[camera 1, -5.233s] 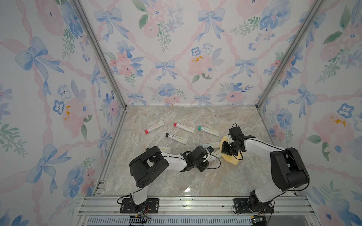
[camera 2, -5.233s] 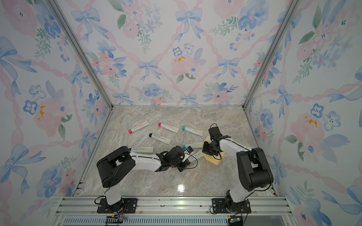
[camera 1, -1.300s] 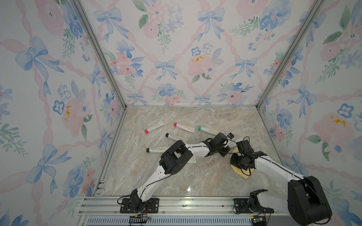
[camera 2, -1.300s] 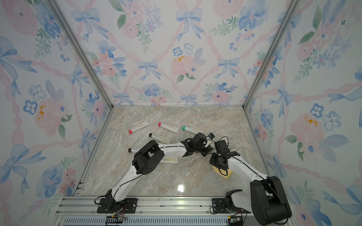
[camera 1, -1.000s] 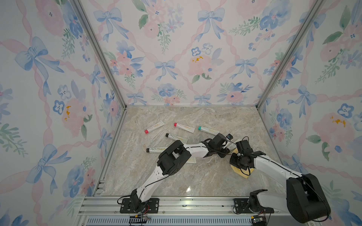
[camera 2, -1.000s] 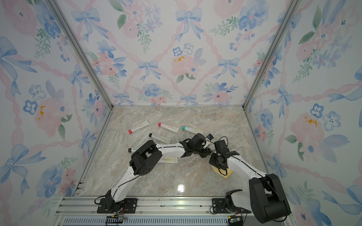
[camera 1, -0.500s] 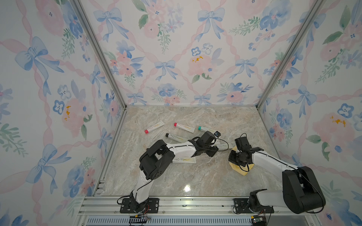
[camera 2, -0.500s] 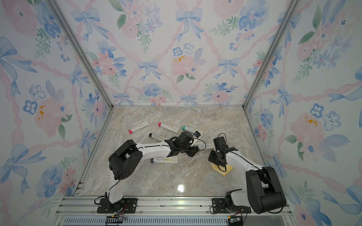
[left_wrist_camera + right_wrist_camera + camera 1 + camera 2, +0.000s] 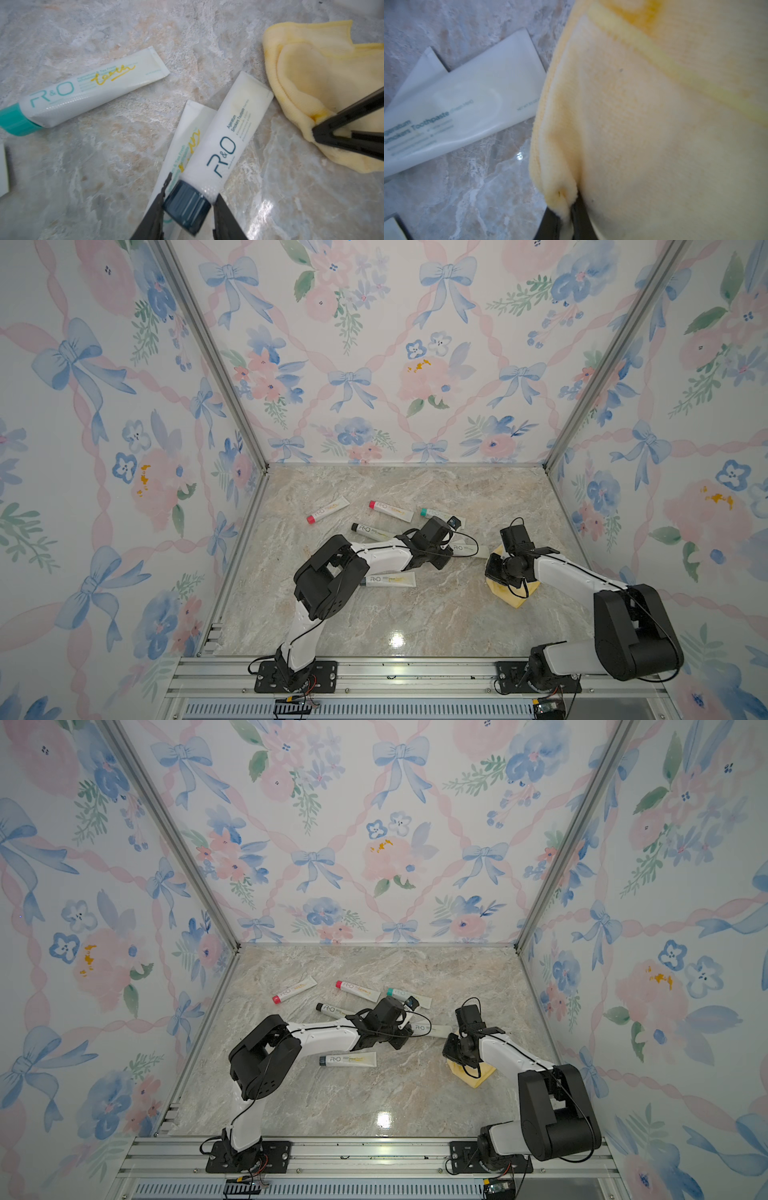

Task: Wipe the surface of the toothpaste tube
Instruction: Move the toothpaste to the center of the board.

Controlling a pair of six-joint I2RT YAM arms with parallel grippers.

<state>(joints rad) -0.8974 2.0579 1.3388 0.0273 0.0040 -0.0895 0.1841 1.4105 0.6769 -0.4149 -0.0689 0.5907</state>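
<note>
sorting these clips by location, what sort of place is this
Probably a robot test booth dressed like a bathroom counter, not a real room: flowered wallpaper panels on bare metal posts, a marble-look tabletop strewn with toothpaste tubes, two robot arms bolted to a rail.

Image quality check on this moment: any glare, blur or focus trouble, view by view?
In both top views: sharp, evenly lit, one glare patch on the marble table near the front. Left wrist view: dark-capped tube print readable, small glare spot beside its cap. Right wrist view: yellow cloth fills most of the frame, blurred from closeness; tube print soft.
</note>
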